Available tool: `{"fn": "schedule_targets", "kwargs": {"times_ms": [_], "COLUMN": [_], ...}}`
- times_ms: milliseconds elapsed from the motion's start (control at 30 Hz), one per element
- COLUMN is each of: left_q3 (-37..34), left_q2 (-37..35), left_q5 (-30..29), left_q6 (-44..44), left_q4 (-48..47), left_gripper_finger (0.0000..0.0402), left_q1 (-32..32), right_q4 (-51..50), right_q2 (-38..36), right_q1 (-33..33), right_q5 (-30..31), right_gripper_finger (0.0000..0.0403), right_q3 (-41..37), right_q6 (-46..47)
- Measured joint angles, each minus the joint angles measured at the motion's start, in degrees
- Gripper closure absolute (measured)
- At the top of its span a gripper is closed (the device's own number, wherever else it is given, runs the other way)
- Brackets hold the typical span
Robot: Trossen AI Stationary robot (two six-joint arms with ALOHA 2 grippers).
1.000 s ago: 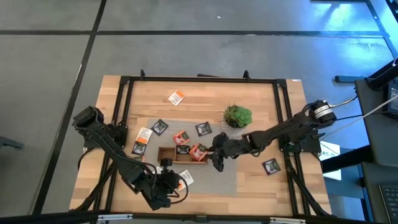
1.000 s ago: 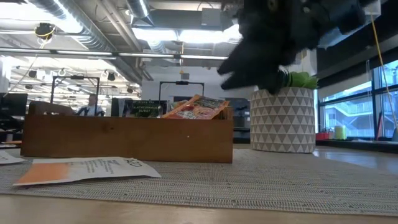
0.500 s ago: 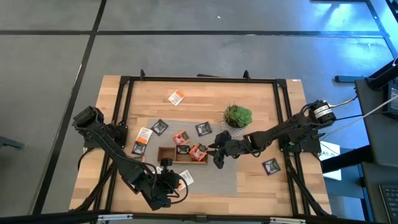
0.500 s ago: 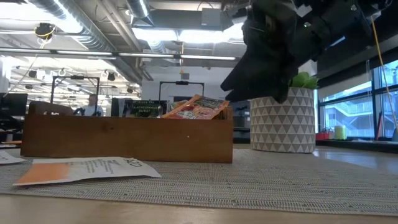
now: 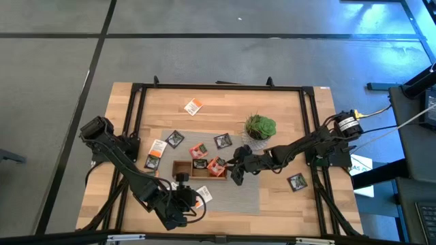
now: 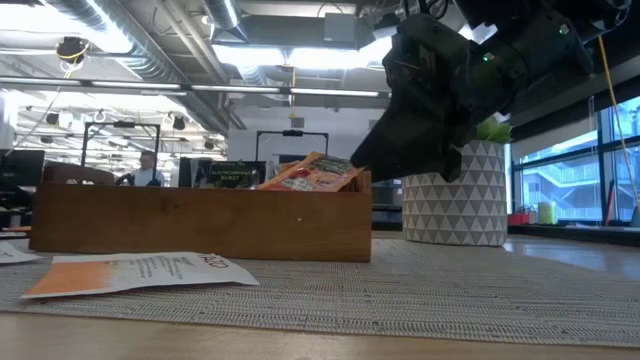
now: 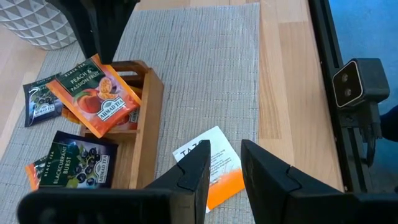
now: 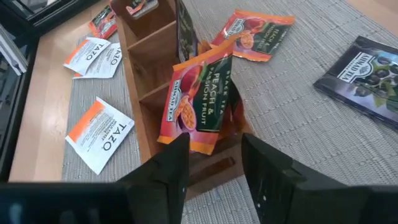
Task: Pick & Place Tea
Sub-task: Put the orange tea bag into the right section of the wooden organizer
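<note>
A peach-and-passion-fruit tea sachet (image 8: pixel 198 99) leans half in, half out of the end compartment of the wooden tray (image 5: pixel 199 169), its long axis tilted across the tray wall, at the centre of the high view on a grey woven mat (image 5: pixel 266 194). The right end effector (image 5: pixel 235 178) hangs just beside that end of the tray, on the frame's right of it, and its wrist view looks obliquely down on the sachet between its two fingers, which stand parted with nothing between them; the sachet rests on the tray alone. The right arm, stretched low from the bench's right edge past the potted plant (image 5: pixel 260 126), is plainly the nearer one, and any nudge to seat the sachet would likely have to push it toward the frame's left, into the compartment. Other tea sachets lie scattered: dark ones (image 5: pixel 175 138) above the tray, one (image 5: pixel 296 181) at the right, white-and-orange ones (image 5: pixel 156 150) at the left, and another (image 5: pixel 194 106) near the top of the wooden bench (image 5: pixel 225 95). The left end effector (image 5: pixel 192 203) waits at lower centre, fingers slightly apart and empty, over a white-and-orange sachet (image 7: pixel 208 165). A person shows far off in the low view's background.
</note>
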Motion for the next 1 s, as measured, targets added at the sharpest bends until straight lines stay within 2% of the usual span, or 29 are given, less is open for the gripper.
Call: {"fn": "schedule_targets", "kwargs": {"times_ms": [300, 467, 633, 900, 1000], "left_q3": [0.0, 0.0, 0.0, 0.0, 0.0], "left_q2": [0.0, 0.0, 0.0, 0.0, 0.0], "left_q5": [0.0, 0.0, 0.0, 0.0, 0.0], "left_q6": [0.0, 0.0, 0.0, 0.0, 0.0], "left_q4": [0.0, 0.0, 0.0, 0.0, 0.0], "left_gripper_finger": [0.0315, 0.0315, 0.0315, 0.0316, 0.0315], "left_q1": [0.0, 0.0, 0.0, 0.0, 0.0], "right_q4": [0.1, 0.2, 0.3, 0.0, -1.1], "right_q2": [0.0, 0.0, -0.5, -5.8, -6.9], "right_q1": [0.0, 0.0, 0.0, 0.0, 0.0], "right_q5": [-0.3, -0.4, -0.4, -0.5, -3.7], "right_gripper_finger": [0.0357, 0.0391, 0.0397, 0.0400, 0.0400], "right_q3": [0.0, 0.0, 0.0, 0.0, 0.1], "right_q6": [-0.3, -1.8, -3.2, -8.0, -10.6]}}
